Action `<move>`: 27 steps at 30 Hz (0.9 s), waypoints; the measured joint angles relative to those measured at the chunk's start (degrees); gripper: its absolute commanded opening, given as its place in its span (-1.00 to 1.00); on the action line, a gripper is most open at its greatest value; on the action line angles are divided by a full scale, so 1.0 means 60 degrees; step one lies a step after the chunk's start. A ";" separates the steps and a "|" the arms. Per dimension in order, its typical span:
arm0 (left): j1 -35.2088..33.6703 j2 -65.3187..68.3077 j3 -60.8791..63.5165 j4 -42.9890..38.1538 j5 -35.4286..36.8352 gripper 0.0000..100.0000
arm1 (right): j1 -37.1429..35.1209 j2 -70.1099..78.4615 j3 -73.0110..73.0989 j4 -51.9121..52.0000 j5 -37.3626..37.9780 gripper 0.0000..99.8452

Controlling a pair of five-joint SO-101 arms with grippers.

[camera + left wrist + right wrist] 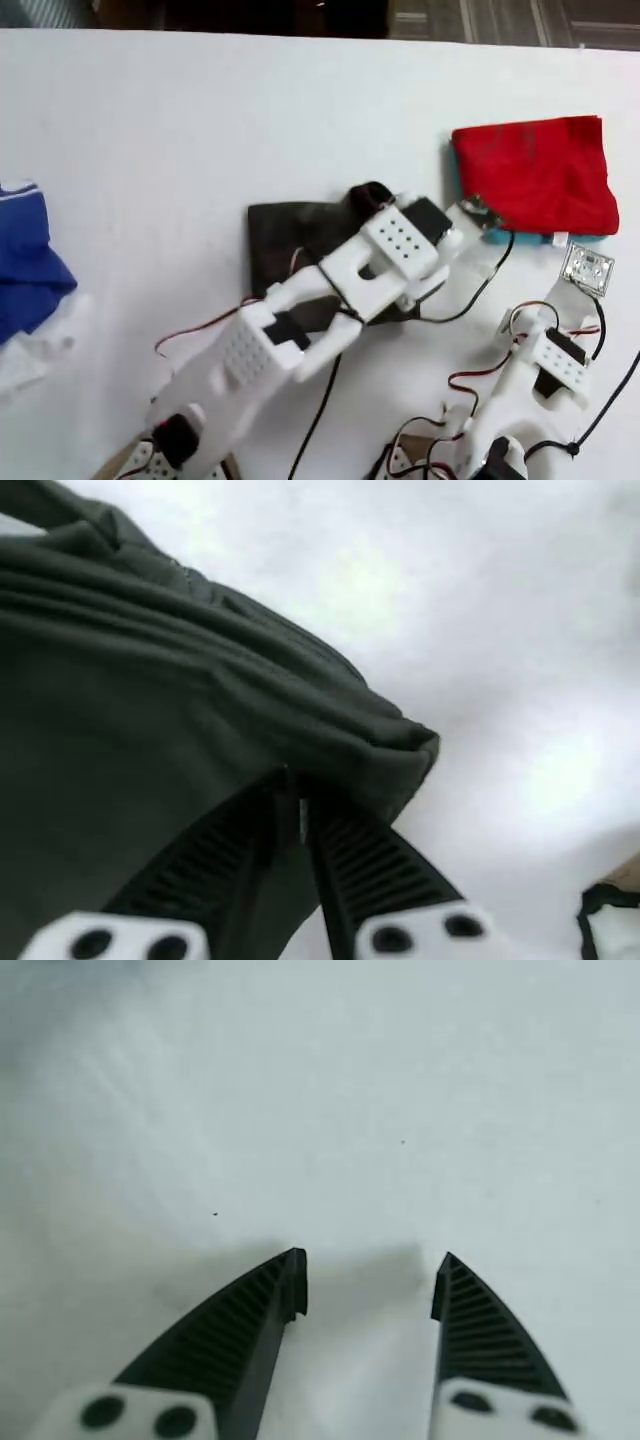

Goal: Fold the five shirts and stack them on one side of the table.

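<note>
A folded red shirt [535, 175] lies at the right side of the table [200, 120], on top of a teal shirt [500, 236] of which just a strip of edge shows beneath it. That makes 2 of the 5 shirts that look stacked.

The 3rd, a dark shirt [285, 235], lies near the middle of the table as a compact rectangle, close to the stack but apart from it, partly under the left arm. The left gripper [298, 792] is at this shirt, its fingers pressed nearly together and apparently pinching a fold of the dark cloth near one corner. It looks folded, or close to it, and is probably being worked on or readied for the move onto the stack.

The right gripper [370, 1270] hangs over bare table with its fingers spread and nothing between them.

At the left edge a blue shirt [25, 265] lies rumpled, with a white shirt [30, 355] just beside it, also loose. Both seem untouched, so roughly half the job is left: placing the dark shirt, then folding and stacking these 2.
</note>
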State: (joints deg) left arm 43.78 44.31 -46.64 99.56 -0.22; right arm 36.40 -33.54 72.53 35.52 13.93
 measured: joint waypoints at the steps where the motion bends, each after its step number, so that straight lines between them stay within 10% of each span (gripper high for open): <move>1: -0.0059 -0.0264 -0.0308 0.0103 0.0000 -0.95 | 0.0000 0.0000 0.0000 0.0000 0.0000 -0.58; 12: -0.3194 0.0147 -0.1509 -0.1685 -0.0264 -0.95 | 0.0000 0.0000 0.0000 0.0000 0.0000 -0.58; 27: -0.2974 0.1451 -0.1509 -0.4308 -0.0293 -0.95 | 0.0000 0.0000 0.0000 0.0000 0.0000 -0.58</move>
State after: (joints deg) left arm 25.93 53.01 -55.69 73.71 -1.98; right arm 36.40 -33.54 72.53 35.52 13.93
